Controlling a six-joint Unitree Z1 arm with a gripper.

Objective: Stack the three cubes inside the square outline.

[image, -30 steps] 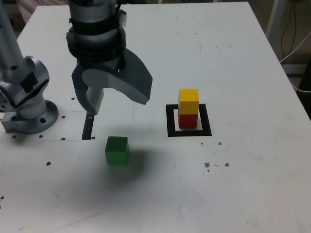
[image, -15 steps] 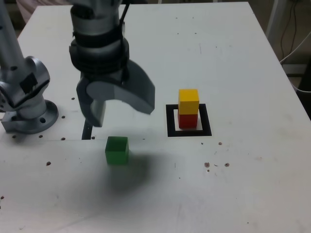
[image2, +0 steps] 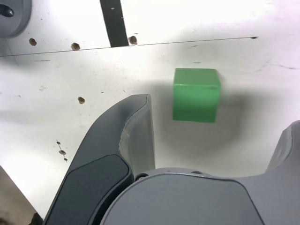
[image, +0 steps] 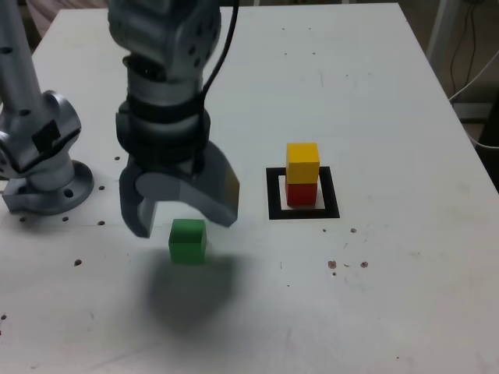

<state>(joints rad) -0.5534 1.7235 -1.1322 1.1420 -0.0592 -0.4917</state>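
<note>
In the exterior view, my hand (image: 185,227) has come down and swung lower over the past second, so its two fingertips now reach to about the top of the green cube (image: 188,242), whose surroundings the shadow darkens. The jaws are spread with nothing between them. The green cube is on the desk (image: 374,296) and sits where it sat a second ago; the yellow cube (image: 302,163) rests on the red cube (image: 302,195) inside the black square outline (image: 330,192), also unchanged. To me that means two layers are done and I am lining up to fetch the third. The green cube shows one flat side to this camera, its edges running roughly parallel to the outline's; being a cube, it has no long axis to favour. In the wrist view, the green cube (image2: 196,95) lies ahead of the spread fingers, not yet between them, with its side faces turned only slightly from square to the hand. I judge that I need a little more reach and descent, with hardly any twist, before I squeeze.
</note>
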